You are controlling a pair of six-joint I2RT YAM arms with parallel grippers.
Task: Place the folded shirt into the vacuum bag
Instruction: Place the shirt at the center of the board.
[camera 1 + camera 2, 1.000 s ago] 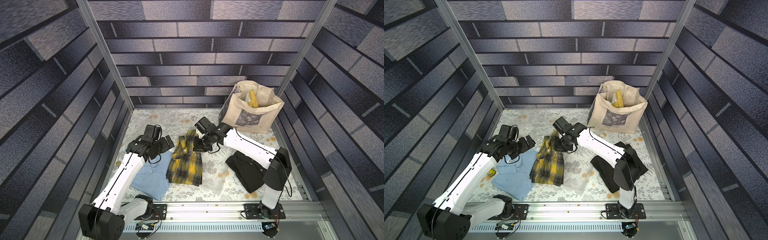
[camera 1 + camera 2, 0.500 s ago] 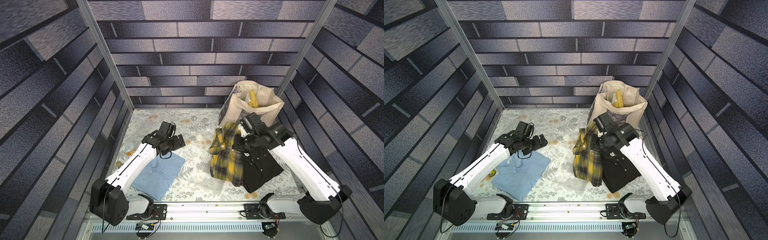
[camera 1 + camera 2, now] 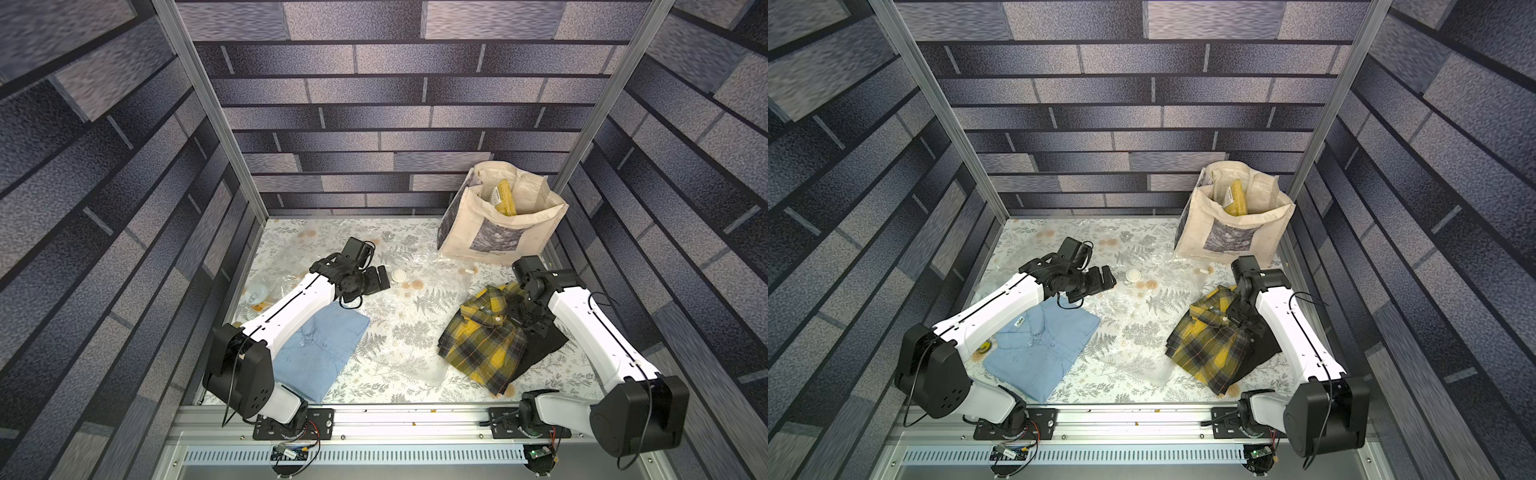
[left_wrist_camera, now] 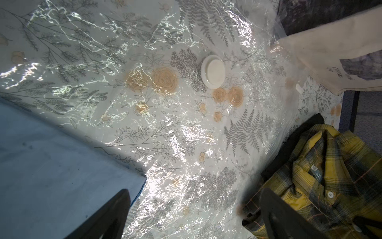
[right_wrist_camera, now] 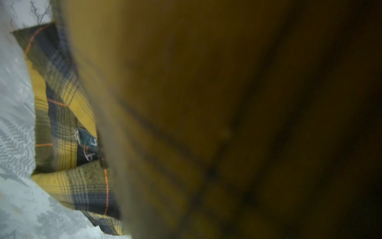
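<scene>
The transparent, crinkly vacuum bag (image 3: 415,316) (image 3: 1142,328) (image 4: 175,134) lies flat mid-table, its round white valve cap (image 3: 399,274) (image 4: 214,71) near the back. A folded light-blue shirt (image 3: 320,353) (image 3: 1038,349) (image 4: 51,165) lies at the front left, outside the bag. A yellow plaid shirt (image 3: 482,345) (image 3: 1204,340) (image 4: 330,165) hangs rumpled over a black shirt (image 3: 544,345) at the right. My left gripper (image 3: 380,280) (image 4: 192,217) hovers open and empty beside the valve cap. My right gripper (image 3: 521,318) holds the plaid shirt's collar. Plaid cloth (image 5: 62,103) fills the right wrist view and hides its jaws.
A beige canvas tote bag (image 3: 498,224) (image 3: 1229,224) with a yellow packet inside stands at the back right, close behind the right arm. Brick-patterned walls enclose the table on three sides. A metal rail (image 3: 395,419) runs along the front edge.
My right arm carried the plaid shirt from the middle of the table to the right and held it over the black shirt. My left arm swung from the blue shirt towards the valve cap, staying open.
</scene>
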